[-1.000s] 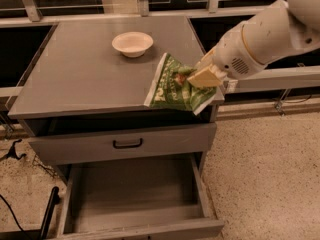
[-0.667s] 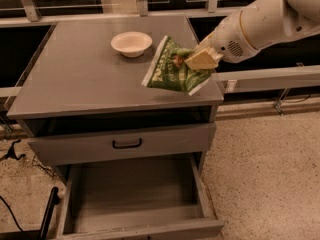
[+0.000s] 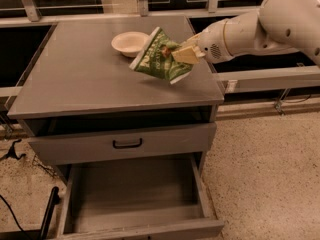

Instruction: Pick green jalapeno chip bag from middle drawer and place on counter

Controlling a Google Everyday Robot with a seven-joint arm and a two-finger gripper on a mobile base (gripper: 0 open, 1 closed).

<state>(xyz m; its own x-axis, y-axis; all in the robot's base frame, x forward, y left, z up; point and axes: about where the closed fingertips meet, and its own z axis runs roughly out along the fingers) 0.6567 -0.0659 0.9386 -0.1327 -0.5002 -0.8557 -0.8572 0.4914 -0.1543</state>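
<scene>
We held the green jalapeno chip bag [image 3: 159, 60] pinched and tilted in our gripper [image 3: 186, 54] over the right part of the counter [image 3: 80, 79], just beside the cream bowl [image 3: 128, 42], while the middle drawer [image 3: 135, 186] stood pulled out below.

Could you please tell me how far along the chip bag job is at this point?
Done: the green jalapeno chip bag is out of the open middle drawer, whose floor is bare. In hand: the gripper holds the bag by its right edge, tilted, above the counter beside the cream bowl, seemingly not resting on it. Left: lower it onto the counter and release.
</scene>
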